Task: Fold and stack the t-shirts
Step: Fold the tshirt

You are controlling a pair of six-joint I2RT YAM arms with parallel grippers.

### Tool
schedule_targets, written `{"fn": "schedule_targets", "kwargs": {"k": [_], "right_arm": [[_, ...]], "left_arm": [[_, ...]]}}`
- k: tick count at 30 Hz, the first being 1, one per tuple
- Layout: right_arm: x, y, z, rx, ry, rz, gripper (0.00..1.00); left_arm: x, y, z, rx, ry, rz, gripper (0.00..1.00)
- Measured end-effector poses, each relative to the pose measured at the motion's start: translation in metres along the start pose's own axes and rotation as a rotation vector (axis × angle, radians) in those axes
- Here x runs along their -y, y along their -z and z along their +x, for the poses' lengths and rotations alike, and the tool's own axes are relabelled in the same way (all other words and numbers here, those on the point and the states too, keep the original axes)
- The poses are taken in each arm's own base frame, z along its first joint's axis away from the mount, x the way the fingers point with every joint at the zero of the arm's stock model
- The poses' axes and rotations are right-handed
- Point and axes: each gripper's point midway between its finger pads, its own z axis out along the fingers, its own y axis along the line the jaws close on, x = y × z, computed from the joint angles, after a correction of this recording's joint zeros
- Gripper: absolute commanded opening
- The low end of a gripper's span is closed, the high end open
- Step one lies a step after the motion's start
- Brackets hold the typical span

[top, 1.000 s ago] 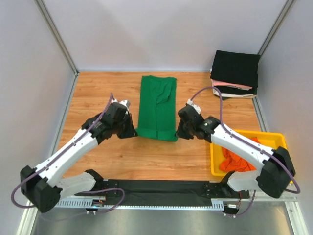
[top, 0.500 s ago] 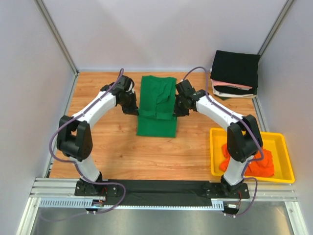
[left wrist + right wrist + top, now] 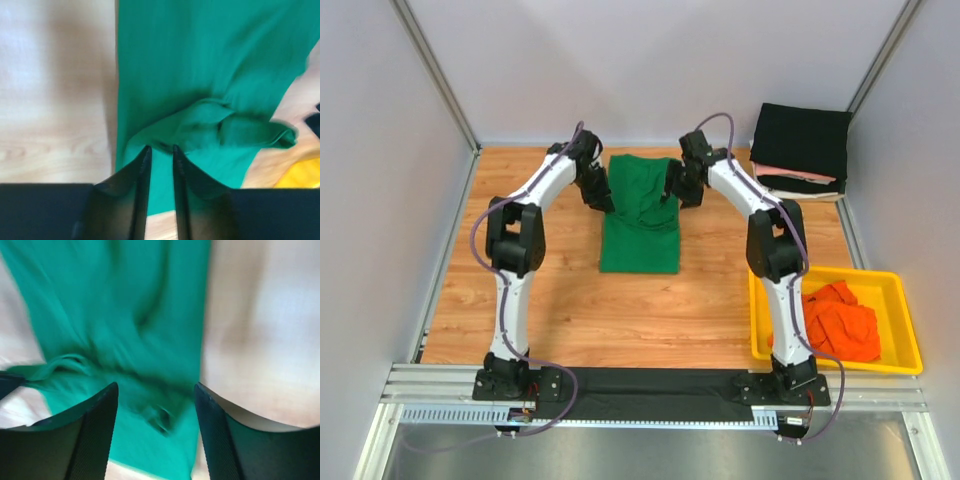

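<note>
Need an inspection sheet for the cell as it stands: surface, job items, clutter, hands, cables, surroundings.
Surface: light wooden tabletop, no marks seen.
Job's things: bright green cloth t-shirt mid-table, far part rumpled and folded over; stack of folded black and pink-white shirts at far right corner; crumpled orange shirt in yellow plastic tray.
Clutter: nothing seen.
Hands: left hand at the green t-shirt's left edge, fingers narrowly parted, contact with the fold unclear; right hand at its right edge, wide open, holding nothing.
Cables: purple cables looped along both arms.
Surroundings: grey panel walls, metal rail at near edge.
</note>
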Motion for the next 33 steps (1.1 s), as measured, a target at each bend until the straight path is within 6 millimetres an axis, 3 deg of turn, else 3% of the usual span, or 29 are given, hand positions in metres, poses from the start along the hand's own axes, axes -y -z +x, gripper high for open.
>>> {"fn": "schedule_targets", "kwargs": {"k": [2,4,5,7,10,14,19,22,25,28,33], "right_arm": [[-0.011,-0.002,-0.041,0.053,-0.006,-0.038,0.65],[-0.019,0.008,-0.078,0.119,-0.013,-0.081,0.65],[-0.021,0.016,-0.091,0.147,-0.015,-0.096,0.65],[-0.016,0.037,-0.098,0.170,-0.024,-0.105,0.65],[0.003,0.066,-0.077,0.155,-0.046,-0.083,0.66],[0.017,0.090,0.008,0.063,-0.031,-0.066,0.66],[0.020,0.075,0.112,-0.090,0.017,-0.075,0.64],[0.027,0.058,0.155,-0.169,0.017,-0.071,0.62],[0.035,0.050,0.171,-0.199,-0.005,-0.062,0.59],[0.030,0.046,0.165,-0.173,-0.010,-0.083,0.56],[0.025,0.037,0.158,-0.146,-0.014,-0.103,0.48]], "left_arm": [[0.002,-0.006,-0.022,-0.004,0.029,0.015,0.35],[0.005,-0.008,-0.051,0.024,0.050,0.049,0.42],[0.005,-0.003,-0.067,0.047,0.058,0.064,0.43],[0.000,0.010,-0.078,0.075,0.070,0.074,0.43],[-0.013,0.039,-0.065,0.073,0.093,0.060,0.43],[-0.026,0.072,-0.007,0.037,0.093,0.040,0.42],[-0.036,0.088,0.062,0.019,0.063,0.056,0.41],[-0.048,0.082,0.095,0.016,0.058,0.069,0.42],[-0.062,0.070,0.124,0.005,0.067,0.071,0.46],[-0.072,0.057,0.143,-0.008,0.077,0.073,0.58],[-0.068,0.046,0.144,0.021,0.067,0.101,0.60]]}}
